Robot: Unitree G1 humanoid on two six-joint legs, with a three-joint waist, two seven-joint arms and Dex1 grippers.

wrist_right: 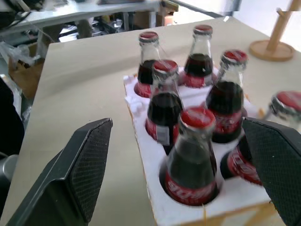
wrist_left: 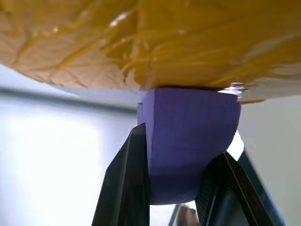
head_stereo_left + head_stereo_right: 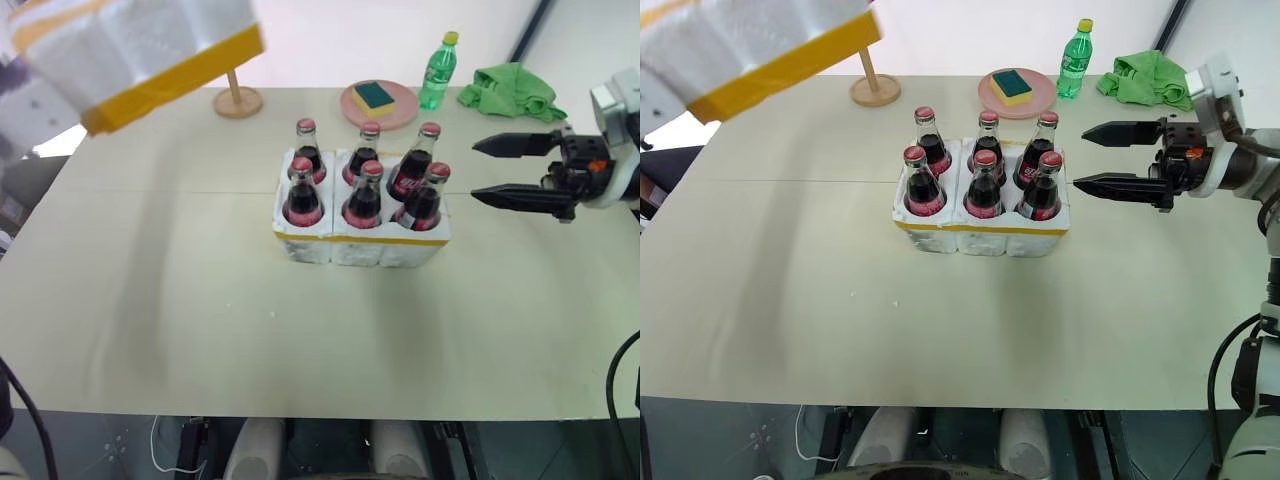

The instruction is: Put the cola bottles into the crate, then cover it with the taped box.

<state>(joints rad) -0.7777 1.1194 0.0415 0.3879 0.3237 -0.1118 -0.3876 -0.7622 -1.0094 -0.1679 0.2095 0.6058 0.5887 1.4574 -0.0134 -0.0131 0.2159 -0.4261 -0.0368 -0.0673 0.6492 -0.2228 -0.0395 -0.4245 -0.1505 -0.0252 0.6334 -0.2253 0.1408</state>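
Observation:
Several cola bottles [image 3: 362,195] with red caps stand upright in the wells of the white crate [image 3: 360,245], which sits mid-table with a yellow tape band around its upper rim. The taped box [image 3: 130,55] hangs tilted in the air at the far left, well above the table and away from the crate. In the left wrist view my left gripper [image 2: 183,146] is shut on a purple handle [image 2: 188,155] fixed to the box's yellow-taped face [image 2: 141,42]. My right gripper [image 3: 474,170] stands open just right of the crate, level and pointing at the bottles [image 1: 188,122], touching nothing.
At the back of the table stand a green plastic bottle [image 3: 436,70], a pink plate [image 3: 400,108] with a sponge [image 3: 373,94], a green cloth [image 3: 512,88] and a wooden stand [image 3: 238,98]. The tabletop [image 3: 180,300] is bare left of and in front of the crate.

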